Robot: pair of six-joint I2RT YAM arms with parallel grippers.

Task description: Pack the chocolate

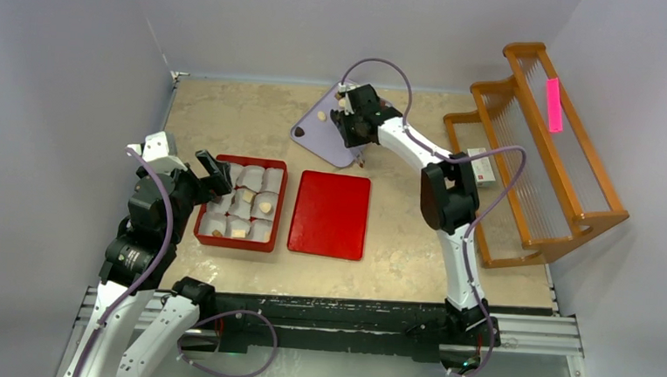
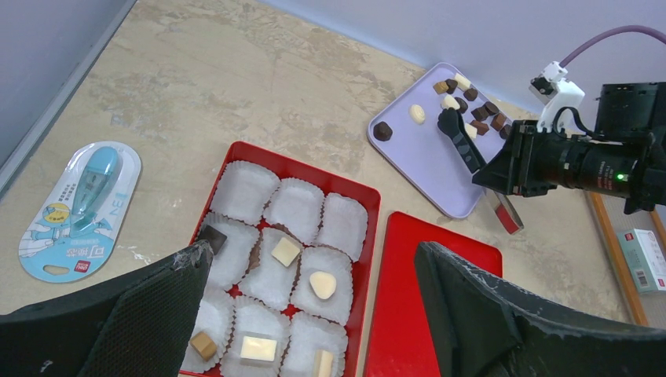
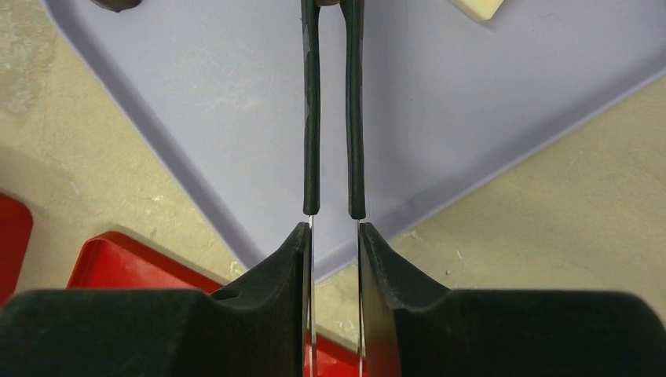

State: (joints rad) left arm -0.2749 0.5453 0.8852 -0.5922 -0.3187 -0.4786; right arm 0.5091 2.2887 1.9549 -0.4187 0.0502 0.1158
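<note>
While the right gripper [image 3: 334,236] clamps tweezers [image 3: 312,118] narrowly over the tray [image 3: 471,157], it should settle their tips squarely around one chocolate [image 2: 450,102] in the far-corner cluster, left gripper [image 2: 312,255] gaping wide over the box [image 2: 369,196]

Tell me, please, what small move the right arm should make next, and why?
Probably nudge the tweezers forward onto one chocolate and squeeze. The right gripper grips them over the purple tray, their tips close beside that piece, and several paper cups in the red box sit empty.
</note>
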